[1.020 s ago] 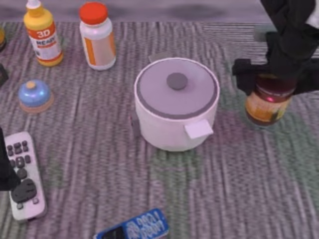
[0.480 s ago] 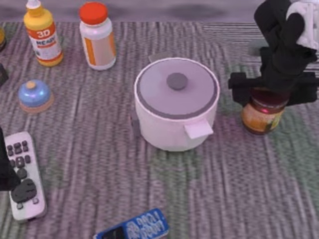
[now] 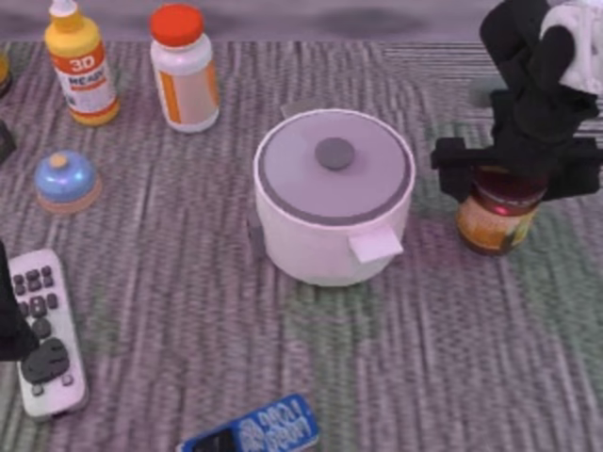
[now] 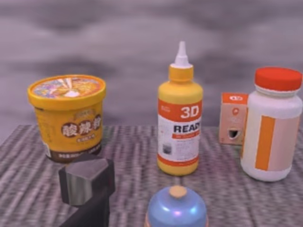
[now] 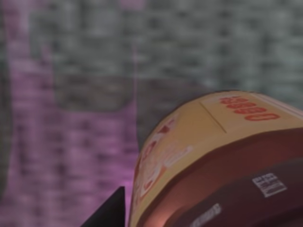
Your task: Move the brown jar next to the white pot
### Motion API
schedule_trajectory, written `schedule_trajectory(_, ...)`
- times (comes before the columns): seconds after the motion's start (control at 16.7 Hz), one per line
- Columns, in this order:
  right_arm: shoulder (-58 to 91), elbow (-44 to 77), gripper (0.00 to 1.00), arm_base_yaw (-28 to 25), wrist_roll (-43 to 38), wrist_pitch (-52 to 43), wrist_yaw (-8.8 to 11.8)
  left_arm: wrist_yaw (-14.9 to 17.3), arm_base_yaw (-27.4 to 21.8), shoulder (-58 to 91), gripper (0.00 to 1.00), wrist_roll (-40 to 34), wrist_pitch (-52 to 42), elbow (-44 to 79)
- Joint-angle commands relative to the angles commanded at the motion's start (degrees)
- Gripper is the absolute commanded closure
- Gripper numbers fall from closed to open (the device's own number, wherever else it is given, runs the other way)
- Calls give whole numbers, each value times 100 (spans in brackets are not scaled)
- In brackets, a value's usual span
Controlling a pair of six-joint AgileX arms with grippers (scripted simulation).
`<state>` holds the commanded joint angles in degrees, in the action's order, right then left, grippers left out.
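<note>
The brown jar (image 3: pixel 497 215), amber with a yellow-orange label, stands on the mat just right of the white pot (image 3: pixel 332 196), with a small gap between them. My right gripper (image 3: pixel 516 168) sits over the jar's dark lid, its black fingers on either side, shut on it. In the right wrist view the jar's label (image 5: pixel 199 142) fills the lower right and one dark fingertip (image 5: pixel 110 210) lies close beside it. My left gripper (image 3: pixel 11 320) is parked at the left edge over a remote; a dark finger shows at the lower left of the left wrist view.
A yellow bottle (image 3: pixel 81 68) and a white bottle with an orange-red cap (image 3: pixel 185 68) stand at the back left. A blue bell (image 3: pixel 65 179) and a white remote (image 3: pixel 45 334) are on the left. A blue packet (image 3: pixel 254 428) lies at the front edge.
My right gripper came down and slightly left with the brown jar, so the jar now rests on the mat closer to the pot. Over the last half second almost nothing moved.
</note>
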<state>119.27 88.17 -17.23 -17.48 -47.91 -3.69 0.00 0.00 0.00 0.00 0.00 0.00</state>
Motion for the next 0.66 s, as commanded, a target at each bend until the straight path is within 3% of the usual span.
schedule_trajectory(0.3, 0, 0, 2, 0, 0, 0, 0, 0, 0, 0, 0, 0, 0, 0)
schedule_trajectory(0.66, 0, 0, 0, 0, 0, 0, 0, 0, 0, 0, 0, 0, 0, 0)
